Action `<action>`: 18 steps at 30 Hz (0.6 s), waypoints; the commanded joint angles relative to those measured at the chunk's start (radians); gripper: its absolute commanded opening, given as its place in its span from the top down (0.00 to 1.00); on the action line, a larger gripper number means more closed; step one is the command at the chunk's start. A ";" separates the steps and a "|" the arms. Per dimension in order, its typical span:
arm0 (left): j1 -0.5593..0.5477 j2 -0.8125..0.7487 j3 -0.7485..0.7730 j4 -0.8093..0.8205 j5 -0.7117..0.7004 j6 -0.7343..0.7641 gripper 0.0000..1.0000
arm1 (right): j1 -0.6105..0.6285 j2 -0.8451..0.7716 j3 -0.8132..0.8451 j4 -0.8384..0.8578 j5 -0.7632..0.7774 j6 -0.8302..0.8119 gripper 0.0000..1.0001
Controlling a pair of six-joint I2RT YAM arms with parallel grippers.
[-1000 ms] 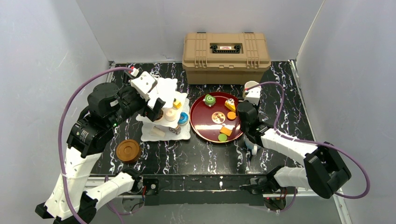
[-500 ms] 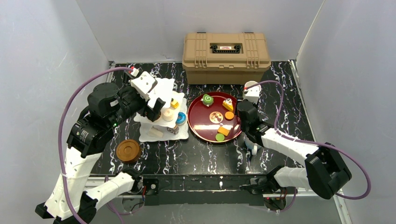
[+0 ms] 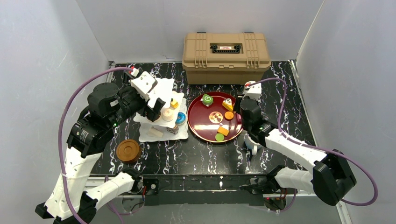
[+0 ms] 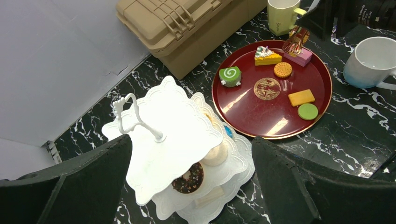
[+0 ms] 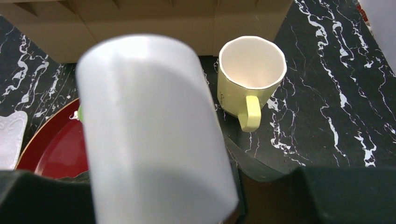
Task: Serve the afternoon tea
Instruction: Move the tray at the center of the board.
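The white three-tier stand (image 4: 173, 135) sits between the wide-apart fingers of my open left gripper (image 4: 191, 140), which hovers over it. A chocolate donut (image 4: 189, 178) and a blue donut (image 3: 182, 118) lie on its tiers. A green roll (image 4: 229, 76), a pink cake (image 4: 303, 57) and other pastries rest on the dark red tray (image 4: 261, 119). To the right of the tray, my right gripper (image 5: 163, 182) is part open around a white object (image 5: 149, 130), whose blurred side fills the gap between the fingers. Behind it the cream-yellow mug (image 5: 252, 70) stands upright. One brown coaster (image 3: 128, 150) lies at the front left.
A tan plastic case (image 3: 226, 50) blocks the back of the table, just behind the yellow mug. The tray's left rim meets the stand's bottom tier. Grey walls close in on the left, back and right.
The right arm has shifted, its elbow swinging out to the right. The tray and the stand have slid a little to the left. The left arm has not moved.
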 commanded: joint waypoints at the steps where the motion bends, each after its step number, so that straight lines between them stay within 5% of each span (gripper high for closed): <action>1: 0.002 -0.004 -0.004 -0.002 0.013 -0.004 0.02 | 0.003 -0.016 0.030 0.023 0.002 0.009 0.47; 18: 0.002 -0.004 -0.004 -0.005 0.019 -0.006 0.03 | -0.002 0.044 -0.004 0.059 0.069 0.023 0.47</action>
